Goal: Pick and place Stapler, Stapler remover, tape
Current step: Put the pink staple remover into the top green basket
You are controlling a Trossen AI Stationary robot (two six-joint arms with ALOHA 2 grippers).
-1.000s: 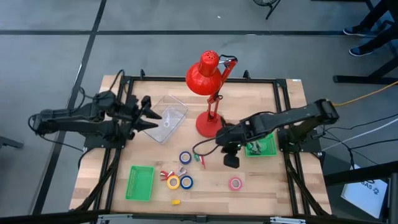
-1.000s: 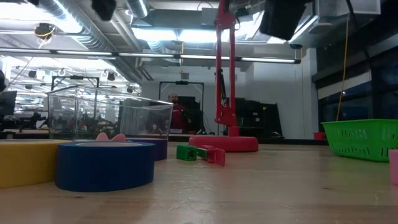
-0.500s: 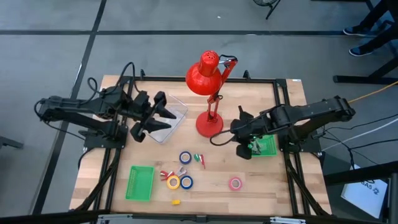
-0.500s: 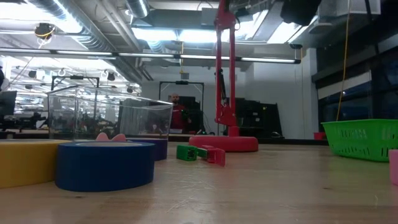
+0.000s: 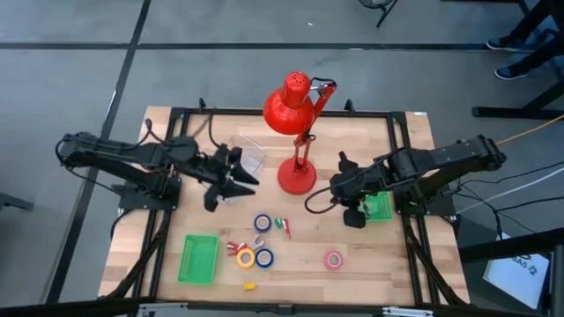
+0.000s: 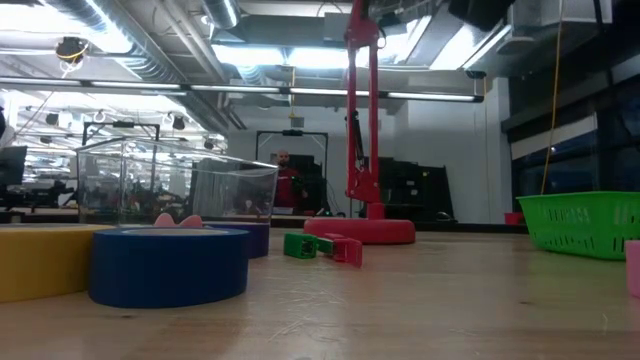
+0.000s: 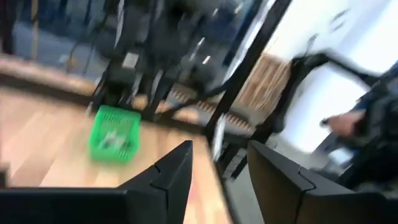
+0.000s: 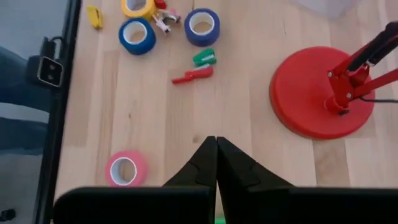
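Observation:
Near the table's middle lie a small green stapler [image 8: 204, 58] and a red one [image 8: 193, 74]. Beside them are blue tape rolls [image 8: 202, 26] [image 8: 138, 35], a yellow roll [image 5: 246, 257] and a small red stapler remover [image 5: 233, 246]. A pink roll [image 8: 126, 169] lies apart, nearer the front edge. My right gripper [image 5: 354, 217] hangs shut and empty above the table, beside the right green basket [image 5: 377, 208]. My left gripper [image 5: 234, 181] stands open and empty in the air, by the near corner of the clear box [image 5: 247, 157].
A red desk lamp stands with its round base [image 5: 296, 177] between the arms and its shade [image 5: 289, 107] toward the far edge. A second green basket [image 5: 198, 258] sits at the near left. A small yellow piece [image 5: 249, 285] lies near the front edge.
My left gripper has swung from over the clear box's left side toward the table's right and near edges, past the box's near corner. My right gripper has drawn back from the table's middle toward the right green basket and risen a little, still shut.

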